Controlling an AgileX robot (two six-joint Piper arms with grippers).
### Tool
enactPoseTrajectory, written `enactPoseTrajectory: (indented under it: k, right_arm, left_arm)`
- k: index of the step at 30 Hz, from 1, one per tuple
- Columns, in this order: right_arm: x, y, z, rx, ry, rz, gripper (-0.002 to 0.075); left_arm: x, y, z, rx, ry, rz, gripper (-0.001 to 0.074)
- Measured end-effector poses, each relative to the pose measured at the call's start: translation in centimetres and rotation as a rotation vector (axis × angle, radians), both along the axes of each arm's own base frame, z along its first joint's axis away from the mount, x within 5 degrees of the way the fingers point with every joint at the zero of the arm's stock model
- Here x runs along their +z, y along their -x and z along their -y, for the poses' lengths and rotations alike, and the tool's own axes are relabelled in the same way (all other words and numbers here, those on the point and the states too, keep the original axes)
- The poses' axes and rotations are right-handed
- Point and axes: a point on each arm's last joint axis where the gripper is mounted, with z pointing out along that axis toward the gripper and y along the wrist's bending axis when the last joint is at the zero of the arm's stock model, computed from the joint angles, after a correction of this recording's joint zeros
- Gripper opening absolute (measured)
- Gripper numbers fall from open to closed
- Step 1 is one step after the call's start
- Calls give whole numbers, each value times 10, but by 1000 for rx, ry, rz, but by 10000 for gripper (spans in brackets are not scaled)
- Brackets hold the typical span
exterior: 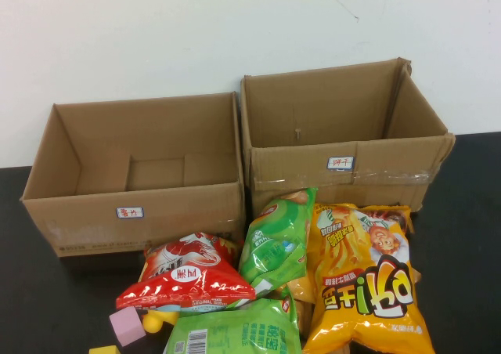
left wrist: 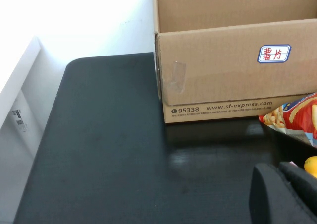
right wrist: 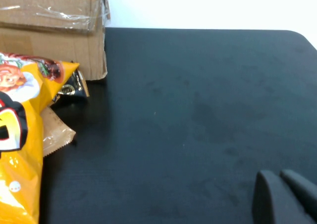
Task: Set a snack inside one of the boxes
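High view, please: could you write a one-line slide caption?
Snack bags, red bag to yellow bag, piled before two open cardboard boxes; neither gripper in this view.

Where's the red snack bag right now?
In the high view, the red snack bag lies left of the pile, before the left cardboard box, against the green snack bag, a pink block at its corner.

The left box (left wrist: 218, 80) carries a small white label (left wrist: 274, 53) with a blue border and red handwritten characters reading 薯片. Below that label, along the box's bottom edge, black print reads "95338" and "www.sf-express.com" (left wrist: 223, 107). The right box (exterior: 344, 162), beside the left box, bears a similar blue-bordered label (exterior: 340, 163) whose red writing reads 饼干. Large characters on the yellow snack bag (exterior: 368, 279) are not legible.
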Motion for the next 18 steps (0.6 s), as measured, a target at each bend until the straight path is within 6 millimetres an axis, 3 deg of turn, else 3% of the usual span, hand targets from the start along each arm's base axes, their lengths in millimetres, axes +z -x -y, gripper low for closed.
enactPoseTrajectory:
  k: [18]
  right_arm:
    - [1,-1,0,2,3,31,-1]
  left_arm:
    - [0,0,0,0,0,5,-3]
